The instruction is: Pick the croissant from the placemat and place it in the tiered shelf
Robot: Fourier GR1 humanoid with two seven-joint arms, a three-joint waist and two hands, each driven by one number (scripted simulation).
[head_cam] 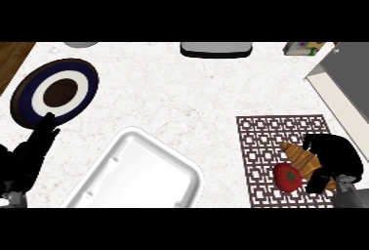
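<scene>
The right robot hand (335, 156) is curled round the croissant (297, 154), which lies on the placemat (259, 141) just beside a tomato (288, 176). Lifting might knock that tomato rolling, I'd say. The left robot hand (29, 151) rests open, lower left.

Right robot hand (335, 155) curls over the croissant (297, 154), hiding its near right end. The placemat (274, 128) beneath and the white tray (144, 171) to its left both run out of view at the near edge. At the worktop's far edge, a grey object (216, 49) and a colourful box (302, 48) are cropped beyond identification.
</scene>
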